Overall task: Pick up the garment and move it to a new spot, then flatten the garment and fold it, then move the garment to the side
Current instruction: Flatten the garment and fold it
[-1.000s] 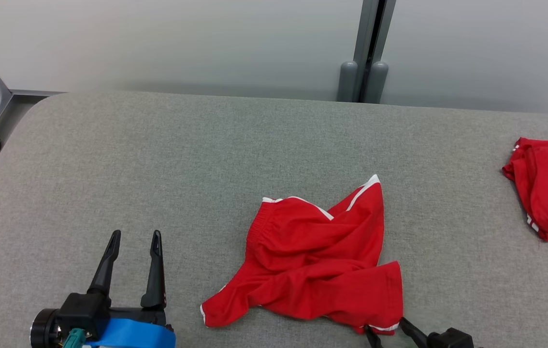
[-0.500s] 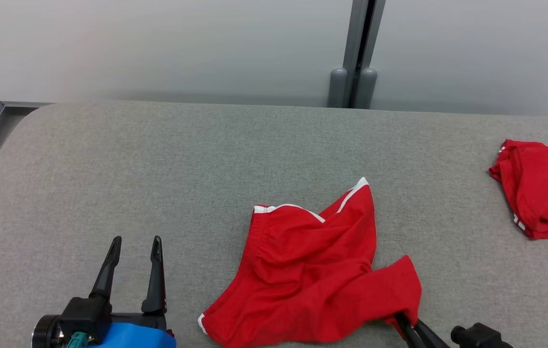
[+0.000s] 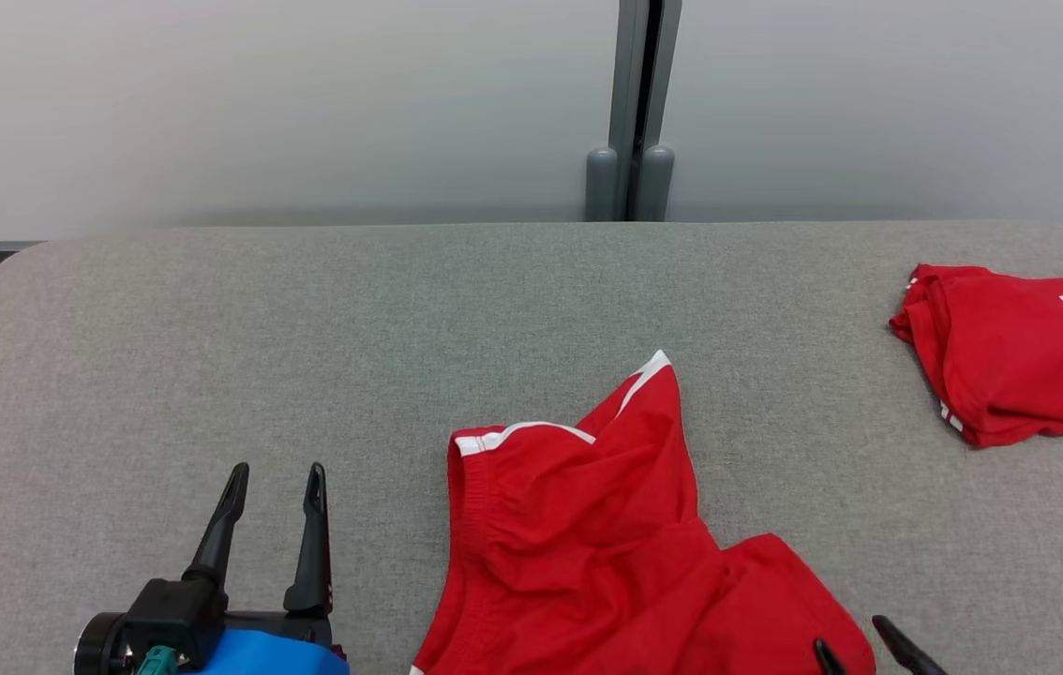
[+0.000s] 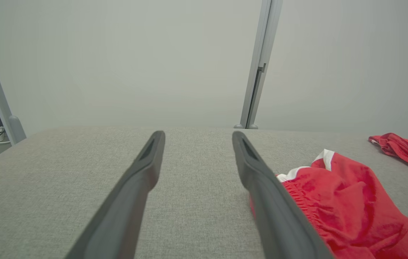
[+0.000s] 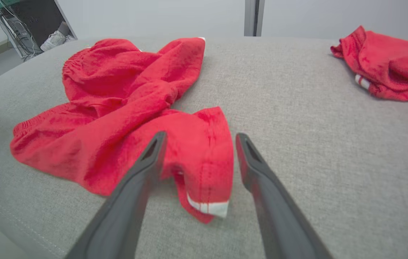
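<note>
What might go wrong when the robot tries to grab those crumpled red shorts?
The shorts are bunched, so the open right gripper, straddling a hem corner, might pinch several layers. The open left gripper sits off the cloth, so a one-sided pull may just drag it. Moving it rightward could bump the red jersey.
</note>
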### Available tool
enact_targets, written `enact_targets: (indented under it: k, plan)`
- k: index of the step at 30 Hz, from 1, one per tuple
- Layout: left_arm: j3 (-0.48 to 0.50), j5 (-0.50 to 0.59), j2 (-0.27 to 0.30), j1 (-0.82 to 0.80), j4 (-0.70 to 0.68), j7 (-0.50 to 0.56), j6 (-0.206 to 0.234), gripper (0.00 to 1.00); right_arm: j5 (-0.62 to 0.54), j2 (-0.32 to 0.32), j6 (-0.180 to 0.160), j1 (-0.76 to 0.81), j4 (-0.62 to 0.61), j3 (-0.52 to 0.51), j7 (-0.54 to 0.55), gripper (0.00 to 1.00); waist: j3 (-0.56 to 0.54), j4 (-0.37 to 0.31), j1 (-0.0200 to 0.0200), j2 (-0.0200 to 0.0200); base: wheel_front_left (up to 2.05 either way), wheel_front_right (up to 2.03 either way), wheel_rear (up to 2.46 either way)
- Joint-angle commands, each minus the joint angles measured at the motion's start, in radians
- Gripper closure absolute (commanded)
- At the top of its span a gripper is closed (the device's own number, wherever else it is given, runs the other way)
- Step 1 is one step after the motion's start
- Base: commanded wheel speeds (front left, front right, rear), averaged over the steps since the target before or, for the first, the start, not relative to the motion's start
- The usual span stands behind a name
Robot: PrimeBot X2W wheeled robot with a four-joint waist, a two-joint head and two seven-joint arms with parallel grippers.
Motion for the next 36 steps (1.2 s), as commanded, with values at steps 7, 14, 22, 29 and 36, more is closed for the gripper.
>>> enact_targets:
  k: [7,14,22,29,36]
  plan:
    - [0.005,0.010,0.006,0.014,-0.006,-0.004,-0.003,0.00,-0.048,0.072,0.000,-0.014,-0.132,-0.116,-0.029,0.00,-0.007,-0.015,0.0000,-0.0001,0.00,0.00,0.00]
    - [0.016,0.018,0.007,0.018,-0.012,-0.004,-0.003,0.00,-0.125,0.220,0.000,-0.065,-0.213,-0.238,-0.030,0.00,-0.008,-0.017,0.0000,-0.0001,0.00,0.00,0.00]
    - [0.008,0.021,0.004,0.020,-0.014,-0.004,-0.003,0.00,-0.159,0.273,0.000,-0.102,-0.187,-0.270,-0.030,0.00,-0.009,-0.017,0.0000,-0.0001,0.00,0.00,0.00]
    - [-0.059,0.008,0.017,-0.014,0.005,-0.004,-0.003,0.00,-0.160,0.276,0.000,-0.126,-0.154,-0.260,-0.030,0.00,0.005,-0.025,0.0000,-0.0001,0.00,0.00,0.00]
    - [-0.206,-0.022,0.046,-0.099,0.086,-0.004,-0.003,0.00,-0.153,0.276,0.000,-0.152,-0.127,-0.235,-0.030,0.00,0.035,-0.052,0.0000,-0.0001,0.00,0.00,0.00]
